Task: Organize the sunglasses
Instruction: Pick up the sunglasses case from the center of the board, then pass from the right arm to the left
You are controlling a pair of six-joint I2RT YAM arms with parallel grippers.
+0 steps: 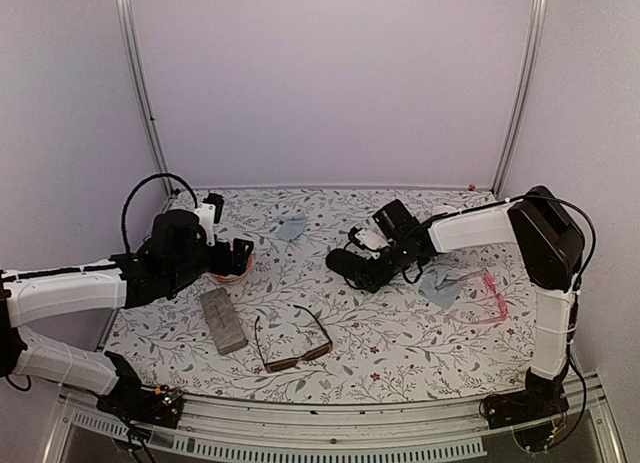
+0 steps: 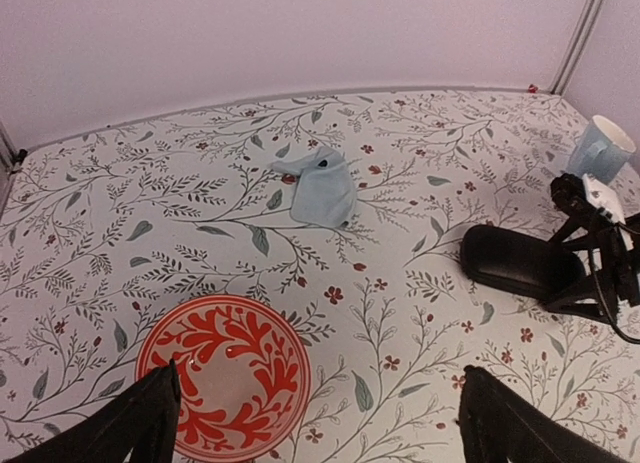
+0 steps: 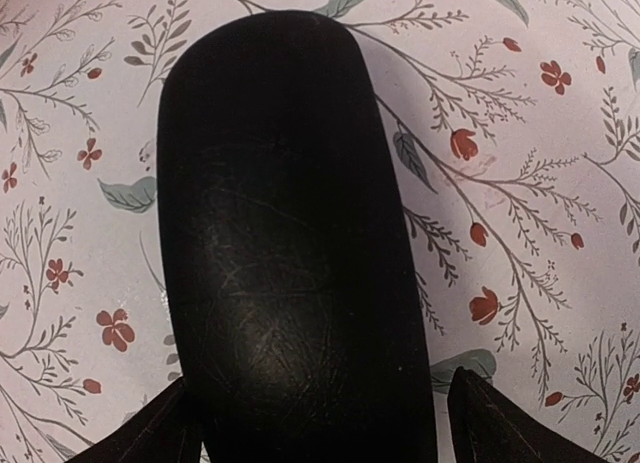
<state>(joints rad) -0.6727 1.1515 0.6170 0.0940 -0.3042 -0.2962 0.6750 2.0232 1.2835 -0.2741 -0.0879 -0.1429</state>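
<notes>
Left gripper point(image 2: 318, 393) is released, its dark fingers spread wide above a glossy red-patterned bowl point(image 2: 225, 378). Right gripper point(image 3: 320, 413) is also unclenched. Its fingers straddle the end of a matte black oval case point(image 3: 290, 253), and contact is not clear. The thin brown-framed glasses point(image 1: 292, 343) lie open at 6 o'clock on the floral table point(image 1: 400, 333). The translucent pink glasses point(image 1: 482, 291) sit at 3 o'clock, partly on a pale cloth point(image 1: 440, 285). A grey rectangular case point(image 1: 222, 320) is at 8 o'clock.
</notes>
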